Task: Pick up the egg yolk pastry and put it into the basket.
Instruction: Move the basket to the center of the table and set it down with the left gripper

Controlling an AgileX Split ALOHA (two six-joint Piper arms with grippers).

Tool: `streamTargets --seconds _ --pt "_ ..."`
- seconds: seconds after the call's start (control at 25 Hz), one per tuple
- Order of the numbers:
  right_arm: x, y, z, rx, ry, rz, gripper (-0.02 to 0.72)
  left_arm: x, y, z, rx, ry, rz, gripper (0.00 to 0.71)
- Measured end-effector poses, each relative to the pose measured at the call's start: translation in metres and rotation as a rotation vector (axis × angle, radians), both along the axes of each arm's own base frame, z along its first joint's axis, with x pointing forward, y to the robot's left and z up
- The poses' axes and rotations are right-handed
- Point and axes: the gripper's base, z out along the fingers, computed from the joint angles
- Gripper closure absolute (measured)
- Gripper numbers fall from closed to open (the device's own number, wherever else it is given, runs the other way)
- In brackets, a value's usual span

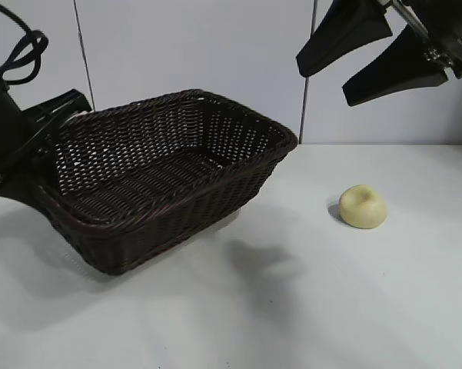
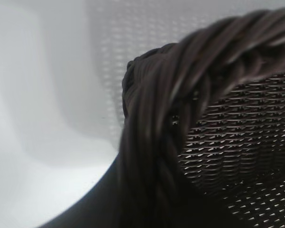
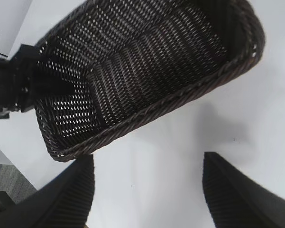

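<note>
Far left: left claw (image 1: 52, 127) clenched on the short end rim of the basket (image 1: 169, 173), that end tipped up off the white desk (image 1: 292, 307) while the far end rests on it (braided rim filling the left wrist view). Inside, only bare weave. Further right, well apart from the basket: egg yolk pastry (image 1: 362, 206) alone on the desk, dented top showing. Upper right, high above the pastry: right claw (image 1: 365, 58) released, fingers spread wide, grasping nothing.
</note>
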Motion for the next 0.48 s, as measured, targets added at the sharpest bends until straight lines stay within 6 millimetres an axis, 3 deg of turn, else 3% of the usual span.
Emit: streamTargets --seconds 0.28,0.48 --pt "0.0 0.0 0.0 0.0 0.004 0.003 0.227 0.027 -0.005 0.002 0.037 0.015 -0.407 0.611" --pt "0.0 0.0 0.0 0.0 0.004 0.003 0.227 0.046 -0.013 -0.003 0.032 0.038 -0.584 0.611"
